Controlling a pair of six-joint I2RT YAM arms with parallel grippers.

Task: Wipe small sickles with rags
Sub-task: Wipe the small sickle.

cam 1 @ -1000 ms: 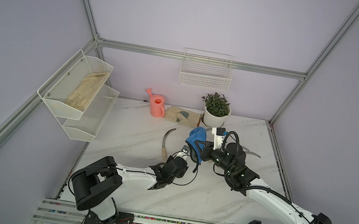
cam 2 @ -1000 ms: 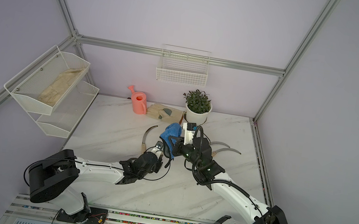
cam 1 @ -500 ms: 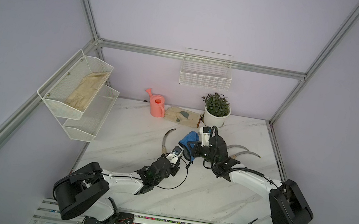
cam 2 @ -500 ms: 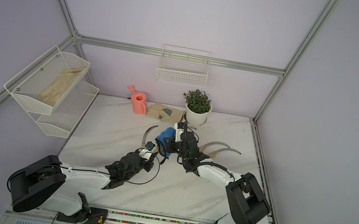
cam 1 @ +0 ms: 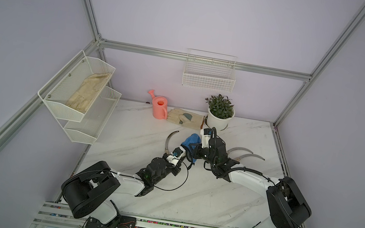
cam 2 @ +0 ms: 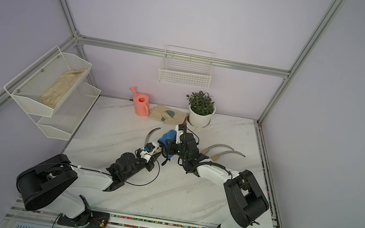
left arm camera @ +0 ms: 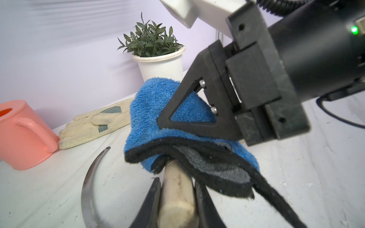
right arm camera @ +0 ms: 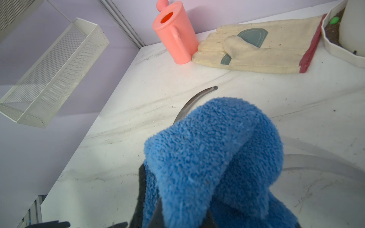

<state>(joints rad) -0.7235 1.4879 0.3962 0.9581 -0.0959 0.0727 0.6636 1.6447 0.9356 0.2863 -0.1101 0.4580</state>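
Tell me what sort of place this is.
Likely a staged gardening corner inside a robot test cell, not a real shed: a watering can, a potted plant and sickles sit on a marble-look table boxed in by a bare metal frame and plain lilac walls.

Beyond my right gripper [cam 1: 194, 148] I see 1 pink watering can [cam 1: 159, 107] touching 1 beige glove [cam 1: 184, 118], then 1 potted plant [cam 1: 220, 116]; 1 mesh shelf [cam 1: 64, 111] hangs well to its left.

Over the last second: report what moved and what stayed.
Right gripper with the blue cloth shifted slightly left and left gripper with its sickle rose slightly as both arms refolded. Nothing grasped or released. The three sickles on the table, glove, watering can and plant stayed put.
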